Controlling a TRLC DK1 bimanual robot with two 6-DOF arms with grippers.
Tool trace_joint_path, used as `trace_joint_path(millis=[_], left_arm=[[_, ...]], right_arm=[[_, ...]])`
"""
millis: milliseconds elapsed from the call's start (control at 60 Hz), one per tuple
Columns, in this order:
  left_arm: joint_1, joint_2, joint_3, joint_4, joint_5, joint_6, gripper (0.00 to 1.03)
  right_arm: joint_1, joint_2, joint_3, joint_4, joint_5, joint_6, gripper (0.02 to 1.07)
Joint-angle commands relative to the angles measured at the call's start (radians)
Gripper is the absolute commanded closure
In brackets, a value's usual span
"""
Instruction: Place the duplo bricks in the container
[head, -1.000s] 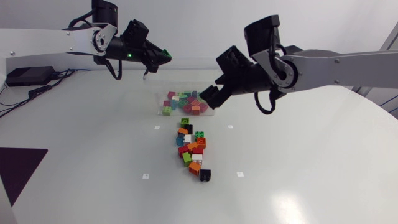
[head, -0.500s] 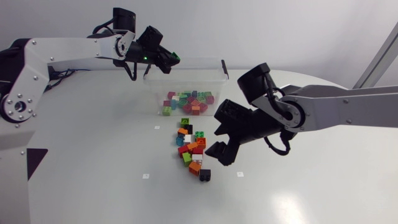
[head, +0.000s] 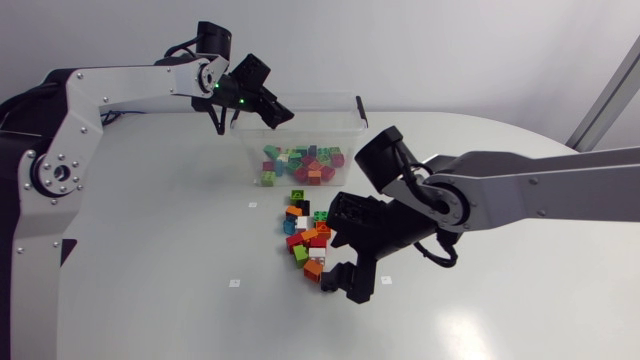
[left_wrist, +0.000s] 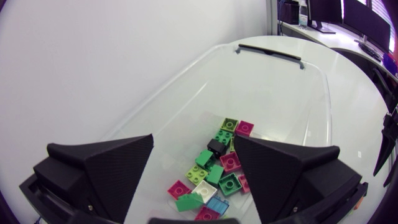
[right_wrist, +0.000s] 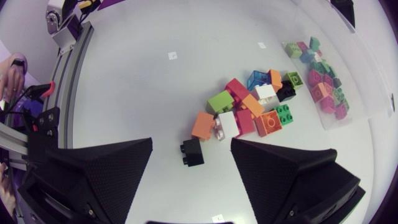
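Bricks (head: 305, 238) near container (head: 352, 118), black brick (right_wrist: 192, 152) before right fingers (right_wrist: 106, 171)

Robotics lab, white marked table (head: 150, 250), left arm (head: 120, 85), right arm (head: 540, 185)

Clear container (head: 310, 118), upright, holding mixed bricks (head: 303, 165) — loose multicoloured pile (head: 310, 238) near it

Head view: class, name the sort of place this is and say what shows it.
Probably a robotics lab bench: a left arm and a right arm reach over a white table with loose duplo bricks and a clear container.
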Motion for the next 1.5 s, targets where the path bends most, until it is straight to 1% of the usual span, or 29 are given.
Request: trace_joint_path(millis=[0,67,117,267,383,433,517,633,750,850,967,1050,1100,1183,1300,1400,1483], left_arm=[[0.006,-0.089,-0.099,-0.019,0.005,0.030,0.04],[0.012,-0.158,-0.185,-0.019,0.012,0.053,0.04],[0.012,-0.218,-0.262,-0.017,0.020,0.088,0.04],[0.015,-0.368,-0.464,-0.017,0.028,0.174,0.04],[0.024,-0.449,-0.576,-0.005,0.037,0.220,0.04],[0.033,-0.459,-0.596,0.014,0.037,0.228,0.04],[0.052,-0.431,-0.589,0.083,0.038,0.216,0.04],[0.047,-0.414,-0.564,0.081,0.044,0.205,0.04],[0.039,-0.454,-0.576,0.078,0.044,0.182,0.04],[0.039,-0.518,-0.596,0.078,0.054,0.164,0.04],[0.039,-0.626,-0.655,0.069,0.089,0.154,0.04],[0.039,-0.689,-0.701,0.049,0.097,0.159,0.04],[0.041,-0.721,-0.728,0.029,0.123,0.164,0.04],[0.039,-0.776,-0.782,-0.040,0.146,0.216,0.04],[0.032,-0.799,-0.866,-0.081,0.149,0.288,0.04],[0.032,-0.770,-0.925,-0.083,0.147,0.343,0.04],[0.032,-0.704,-0.929,-0.075,0.138,0.368,0.04]], right_arm=[[0.018,0.048,-0.035,-0.014,0.003,-0.035,0.16],[0.016,0.061,-0.035,-0.021,0.006,-0.048,0.17],[0.016,0.072,-0.036,-0.029,0.006,-0.055,0.22],[0.021,0.094,-0.046,-0.031,0.008,-0.063,0.22],[0.019,0.104,-0.044,-0.026,0.009,-0.066,0.22],[0.021,0.112,-0.041,-0.024,0.009,-0.066,0.22],[0.036,0.114,-0.032,-0.023,0.013,-0.062,0.22],[0.056,0.115,-0.023,-0.020,0.019,-0.045,0.22],[0.064,0.114,-0.021,-0.020,0.029,-0.039,0.22],[0.064,0.111,-0.024,-0.017,0.029,-0.037,0.22],[0.065,0.111,-0.024,-0.015,0.034,-0.035,0.22],[0.068,0.112,-0.021,-0.014,0.036,-0.035,0.22],[0.068,0.114,-0.021,-0.012,0.036,-0.034,0.22],[0.070,0.115,-0.019,-0.012,0.036,-0.031,0.22],[0.070,0.112,-0.019,-0.015,0.036,-0.031,0.22],[0.068,0.112,-0.021,-0.015,0.036,-0.031,0.22],[0.070,0.112,-0.021,-0.012,0.036,-0.031,0.22]])
